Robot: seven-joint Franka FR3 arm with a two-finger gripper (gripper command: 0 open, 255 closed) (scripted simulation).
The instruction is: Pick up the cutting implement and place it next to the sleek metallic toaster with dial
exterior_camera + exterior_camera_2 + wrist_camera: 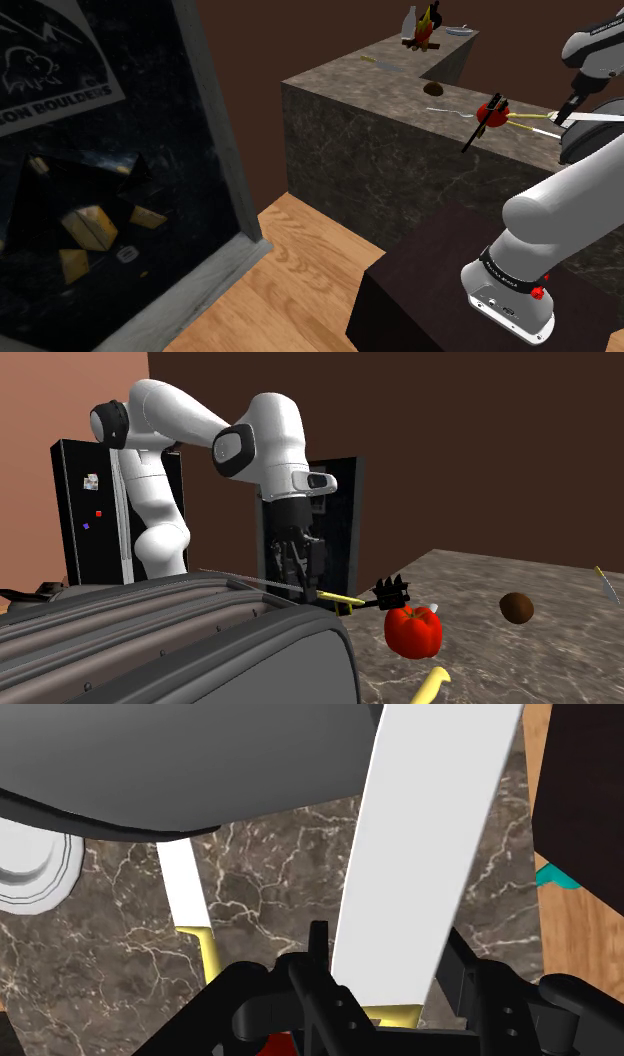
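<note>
White knife (pixel 430 854) in gripper (pixel 385 994) (toaster (pixel 180 642) near)

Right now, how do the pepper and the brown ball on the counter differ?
Colour: the pepper is red, the ball brown. Shape: the pepper is lobed, the ball round and smaller-looking. Place: the pepper sits by the black brush near the toaster; the ball stands alone farther along. Both rest on the dark veined counter.

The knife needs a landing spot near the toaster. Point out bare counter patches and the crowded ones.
Bare dark marble counter lies between the red bell pepper and the brown round object, and beyond that toward the counter's far edge. Crowded: beside the grey toaster, where the pepper, black bristly tool and yellow curved object cluster.
</note>
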